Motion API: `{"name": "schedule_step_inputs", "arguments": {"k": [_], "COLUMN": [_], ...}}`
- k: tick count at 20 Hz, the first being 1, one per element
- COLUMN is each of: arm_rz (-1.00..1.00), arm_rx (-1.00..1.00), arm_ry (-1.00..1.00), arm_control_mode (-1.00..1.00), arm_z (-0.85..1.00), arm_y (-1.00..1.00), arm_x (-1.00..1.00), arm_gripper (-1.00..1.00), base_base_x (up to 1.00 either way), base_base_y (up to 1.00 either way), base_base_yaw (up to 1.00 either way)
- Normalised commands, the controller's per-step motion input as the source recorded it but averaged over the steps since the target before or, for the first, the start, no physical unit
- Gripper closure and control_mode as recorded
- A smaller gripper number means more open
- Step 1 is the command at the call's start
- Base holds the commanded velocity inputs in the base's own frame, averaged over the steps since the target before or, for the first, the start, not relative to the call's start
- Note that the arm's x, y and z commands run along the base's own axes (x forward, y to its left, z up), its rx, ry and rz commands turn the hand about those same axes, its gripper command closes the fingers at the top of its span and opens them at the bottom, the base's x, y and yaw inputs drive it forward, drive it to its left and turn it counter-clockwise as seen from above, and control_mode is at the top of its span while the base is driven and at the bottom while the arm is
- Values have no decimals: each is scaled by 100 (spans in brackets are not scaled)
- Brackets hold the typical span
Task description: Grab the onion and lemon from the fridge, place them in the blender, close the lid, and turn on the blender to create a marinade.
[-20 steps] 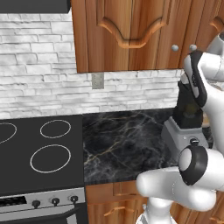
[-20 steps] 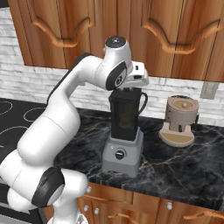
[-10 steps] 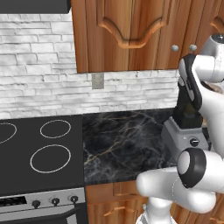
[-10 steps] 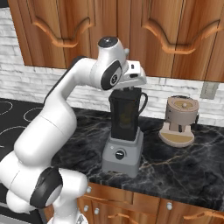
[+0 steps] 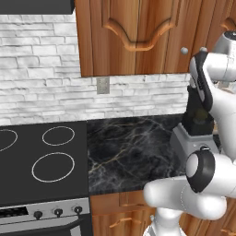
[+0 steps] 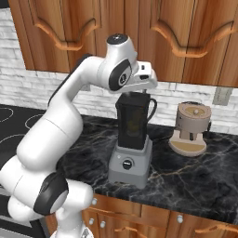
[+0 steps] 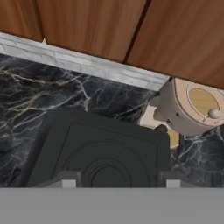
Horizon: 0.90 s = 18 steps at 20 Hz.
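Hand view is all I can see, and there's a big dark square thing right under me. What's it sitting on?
Observer: That's the top of the blender. In the right base view its dark jar stands on a grey boxy base with a round knob on the front.
Operator: Is there anything inside the jar?
Observer: Something yellowish shows through the jar's dark wall. I can't tell what it is.
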Motion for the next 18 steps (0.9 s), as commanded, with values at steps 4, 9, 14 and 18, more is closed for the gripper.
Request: {"name": "schedule_step_inputs", "arguments": {"k": [4, 9, 14, 18], "arm_rz": [0, 0, 0, 0], "arm_rx": [0, 0, 0, 0], "arm_ry": [0, -1, -14, -27], "arm_control_mode": [-100, -100, -100, -100], "arm_z": [0, 0, -1, 0], "arm_y": [1, 5, 19, 22], "arm_x": [-11, -51, -93, -100], "arm_gripper": [-100, -100, -100, -100], "base_base_x": [0, 0, 0, 0], "base_base_y": [0, 0, 0, 0], "base_base_yaw": [0, 0, 0, 0]}}
